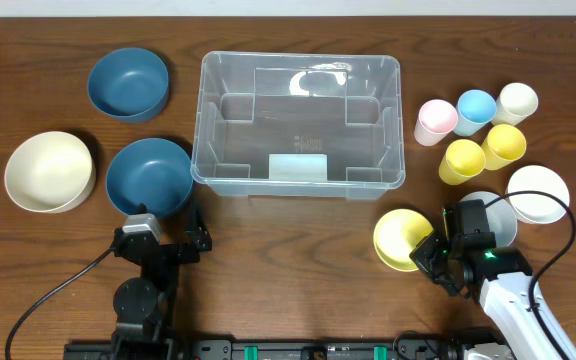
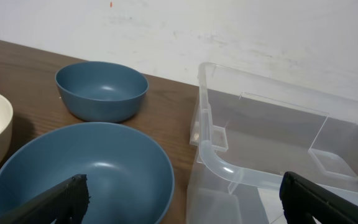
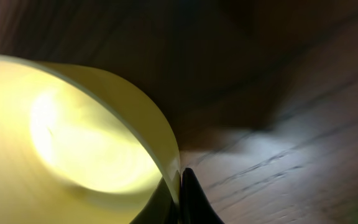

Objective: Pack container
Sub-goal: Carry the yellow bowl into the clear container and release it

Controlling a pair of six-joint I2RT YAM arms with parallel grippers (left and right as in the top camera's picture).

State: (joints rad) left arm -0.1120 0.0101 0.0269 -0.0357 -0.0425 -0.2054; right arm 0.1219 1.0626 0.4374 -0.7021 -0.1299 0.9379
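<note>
Pinching the thin wall of a yellow bowl (image 1: 400, 240) between its two fingertips, the right hand (image 3: 180, 193) sits low over the counter (image 1: 298, 230), its jaws drawn together on the bowl's rim; in the wrist view the rim runs straight into the narrow gap between the dark fingers. The container (image 1: 396, 120) stands upright ahead of that hand and off to its left, apart from it, with its pale label on the near wall. Ahead and to the right of the same hand is a cluster of cups (image 1: 476, 106) in pink, blue, cream and yellow, and a white bowl (image 1: 538, 192) lies just to its right. The left hand (image 2: 182, 185) is spread wide and holds nothing. A blue bowl (image 1: 149, 177) lies directly in front of it, a second blue bowl (image 1: 128, 83) farther ahead, and a cream bowl (image 1: 50, 172) off to its left. The container is ahead of it and to its right.
</note>
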